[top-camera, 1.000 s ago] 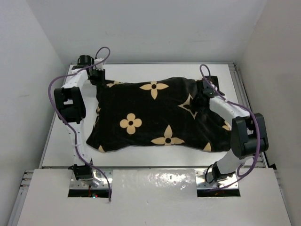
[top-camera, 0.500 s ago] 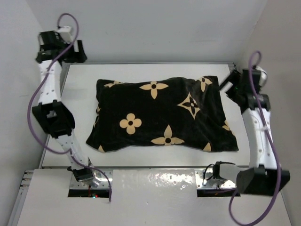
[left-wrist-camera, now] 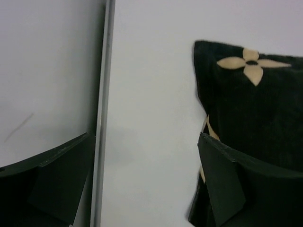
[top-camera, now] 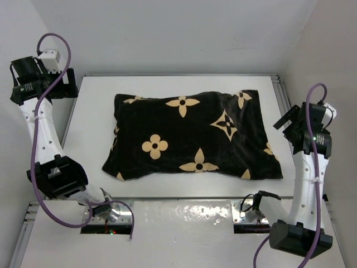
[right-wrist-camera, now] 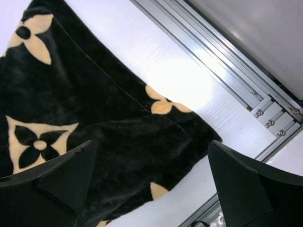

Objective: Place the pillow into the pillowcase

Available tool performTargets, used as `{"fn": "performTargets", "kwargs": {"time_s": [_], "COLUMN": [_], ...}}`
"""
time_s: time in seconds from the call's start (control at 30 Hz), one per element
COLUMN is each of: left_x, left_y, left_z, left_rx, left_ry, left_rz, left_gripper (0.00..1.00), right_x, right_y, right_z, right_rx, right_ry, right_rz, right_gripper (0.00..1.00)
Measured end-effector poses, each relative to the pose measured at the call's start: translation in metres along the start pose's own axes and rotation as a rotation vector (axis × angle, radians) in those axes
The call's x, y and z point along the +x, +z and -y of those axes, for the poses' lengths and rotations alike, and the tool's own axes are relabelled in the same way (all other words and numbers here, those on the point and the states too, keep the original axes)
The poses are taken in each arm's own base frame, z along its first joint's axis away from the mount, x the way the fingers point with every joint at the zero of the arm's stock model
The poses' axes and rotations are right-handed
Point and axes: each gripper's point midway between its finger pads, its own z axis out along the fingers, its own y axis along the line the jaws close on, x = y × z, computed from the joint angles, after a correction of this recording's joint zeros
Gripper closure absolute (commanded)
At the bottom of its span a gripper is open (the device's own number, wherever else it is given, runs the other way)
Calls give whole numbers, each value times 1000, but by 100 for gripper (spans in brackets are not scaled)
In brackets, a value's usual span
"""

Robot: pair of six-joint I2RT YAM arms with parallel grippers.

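The black plush pillowcase (top-camera: 189, 137) with tan flower motifs lies plump and flat in the middle of the white table. The pillow is hidden; no cream surface shows. My left gripper (top-camera: 68, 86) hangs open, high over the table's far left edge and apart from the case. In the left wrist view the left gripper (left-wrist-camera: 147, 189) holds nothing, and the pillowcase (left-wrist-camera: 255, 109) corner lies to its right. My right gripper (top-camera: 283, 119) is open off the case's right end. In the right wrist view the right gripper (right-wrist-camera: 149, 184) is empty above the pillowcase (right-wrist-camera: 94, 118).
White enclosure walls stand close on the left, right and back. An aluminium rail (right-wrist-camera: 227, 61) runs along the table's right side, and another rail (left-wrist-camera: 102, 118) along the left. A white shelf (top-camera: 184, 223) covers the near edge between the arm bases.
Both grippers have opened and let go of the pillowcase, the left at its far left corner and the right near the right-hand star motif. Both arms have swung up and outward to the sides, and the case has settled flat.
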Motion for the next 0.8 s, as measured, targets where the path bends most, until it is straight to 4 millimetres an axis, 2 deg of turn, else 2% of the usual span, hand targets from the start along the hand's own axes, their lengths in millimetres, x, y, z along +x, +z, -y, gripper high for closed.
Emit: {"fn": "performTargets", "kwargs": {"time_s": [0.07,0.17,0.53,0.8], "left_x": [16,29,32,36], "left_y": [3,4,-4,-8], "left_z": [1,-1,9,13], "left_rx": [9,13,62,72], "left_ry": [-17,-35,-35,-21], "left_rz": [-43,-78,-69,-73], "left_gripper": [10,10,10,10], "right_x": [3,6,13,15], "right_y": [-1,-2,-18,-18], "right_z": [2,4,10,11], "right_rx": [6,10,-23,-22], "right_ry": [-7,-10,-12,-18], "right_rz": [-12,-22,17,13], "right_gripper": [1,1,1,1]}}
